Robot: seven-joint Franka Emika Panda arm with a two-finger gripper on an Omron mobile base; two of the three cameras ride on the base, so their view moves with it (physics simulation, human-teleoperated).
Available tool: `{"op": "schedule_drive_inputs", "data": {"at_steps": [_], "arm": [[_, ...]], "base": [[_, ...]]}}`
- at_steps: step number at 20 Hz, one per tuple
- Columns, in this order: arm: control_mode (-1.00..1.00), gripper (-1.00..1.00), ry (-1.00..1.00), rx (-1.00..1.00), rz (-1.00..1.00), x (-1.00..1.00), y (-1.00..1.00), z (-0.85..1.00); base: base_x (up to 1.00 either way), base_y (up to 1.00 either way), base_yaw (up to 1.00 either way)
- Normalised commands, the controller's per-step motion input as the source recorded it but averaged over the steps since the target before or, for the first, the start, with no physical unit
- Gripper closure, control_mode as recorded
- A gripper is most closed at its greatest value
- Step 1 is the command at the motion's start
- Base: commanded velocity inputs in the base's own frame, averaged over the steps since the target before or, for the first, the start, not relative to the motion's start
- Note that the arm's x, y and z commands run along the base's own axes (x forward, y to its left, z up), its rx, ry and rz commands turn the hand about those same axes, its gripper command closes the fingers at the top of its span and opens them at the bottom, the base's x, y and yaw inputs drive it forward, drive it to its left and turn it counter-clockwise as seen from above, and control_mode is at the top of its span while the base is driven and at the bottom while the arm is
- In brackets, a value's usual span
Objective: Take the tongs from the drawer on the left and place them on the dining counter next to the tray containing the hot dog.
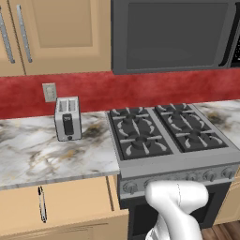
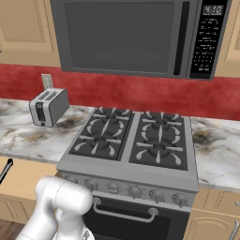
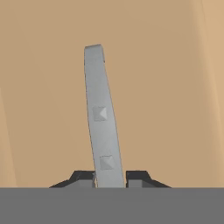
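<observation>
The pincer (image 3: 109, 178) is clamped together on a flat grey bar with two small studs, which I take to be the handle (image 3: 101, 122) of the drawer (image 1: 75, 199), seen against the tan drawer front. The drawer stands pulled out under the marble desk (image 1: 51, 154) that carries the toaster (image 1: 68, 118), left of the stove (image 1: 164, 133).

The tongs (image 1: 42, 204) lie flat on the drawer floor towards its left end, black tip pointing at the desk edge. They are untouched and well apart from the pincer, which sits out at the drawer front.

Risks from here, as I judge them:
- Letting go carelessly may nudge the drawer back in – and hide the tongs.
- The tongs are slim and lie flush on the wood (little for the fingers to get under), so a shallow grasp may slip.
- Their far tip lies near the desk overhang, where the hand could bump on its way down.
</observation>
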Motion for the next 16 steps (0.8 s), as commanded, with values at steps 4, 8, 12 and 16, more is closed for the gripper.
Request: {"op": "schedule_drive_inputs", "data": {"at_steps": [4, 8, 12, 16], "arm": [[-1.0, -1.0, 0.0, 0.0, 0.0, 0.0, 0.0, 0.0], [-1.0, -1.0, 0.0, 0.0, 0.0, 0.0, 0.0, 0.0], [-1.0, -1.0, 0.0, 0.0, 0.0, -0.01, 0.0, 0.0], [-1.0, -1.0, 0.0, 0.0, 0.0, -0.2, 0.0, 0.27]], "base": [[0.0, 0.0, 0.0], [0.0, 0.0, 0.0], [0.0, 0.0, 0.0], [0.0, 0.0, 0.0]]}}
